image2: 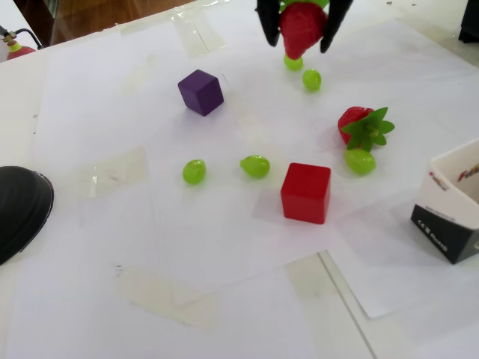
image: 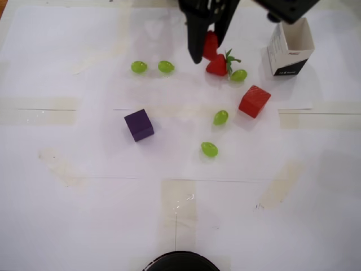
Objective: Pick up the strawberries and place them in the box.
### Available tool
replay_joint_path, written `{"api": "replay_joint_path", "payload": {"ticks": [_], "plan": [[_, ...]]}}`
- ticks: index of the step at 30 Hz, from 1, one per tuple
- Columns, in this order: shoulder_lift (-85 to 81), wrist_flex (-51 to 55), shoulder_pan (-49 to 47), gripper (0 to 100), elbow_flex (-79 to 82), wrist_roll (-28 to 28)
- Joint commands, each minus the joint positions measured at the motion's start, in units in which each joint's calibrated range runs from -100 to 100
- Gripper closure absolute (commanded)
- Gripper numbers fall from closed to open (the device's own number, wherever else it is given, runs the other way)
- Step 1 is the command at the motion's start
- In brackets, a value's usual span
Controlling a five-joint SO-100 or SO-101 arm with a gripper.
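My black gripper [image2: 299,37] is shut on one red strawberry [image2: 301,28] and holds it above the table; in the overhead view the gripper [image: 207,49] grips the same strawberry [image: 210,45] at the top centre. A second strawberry [image2: 354,124] with green leaves lies on the table, also in the overhead view [image: 218,65], just below and right of the held one. The white box [image: 290,48] with a black lower band stands open at the upper right; in the fixed view it [image2: 453,206] sits at the right edge.
A red cube [image: 254,101] and a purple cube [image: 139,125] sit on the white paper. Several green grapes lie around: one [image: 238,75] beside the lying strawberry, others [image: 220,117] [image: 209,149] [image: 139,66] scattered. A black object [image2: 19,209] is at the table edge.
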Motion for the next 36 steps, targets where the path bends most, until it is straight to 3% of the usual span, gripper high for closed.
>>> {"api": "replay_joint_path", "payload": {"ticks": [1,17,36], "plan": [[-4.8,2.0,-5.0,86,-6.7,-1.2],[-2.2,6.9,-22.0,86,-7.7,-8.1],[0.9,-3.6,-27.3,85,-0.1,-21.3]]}}
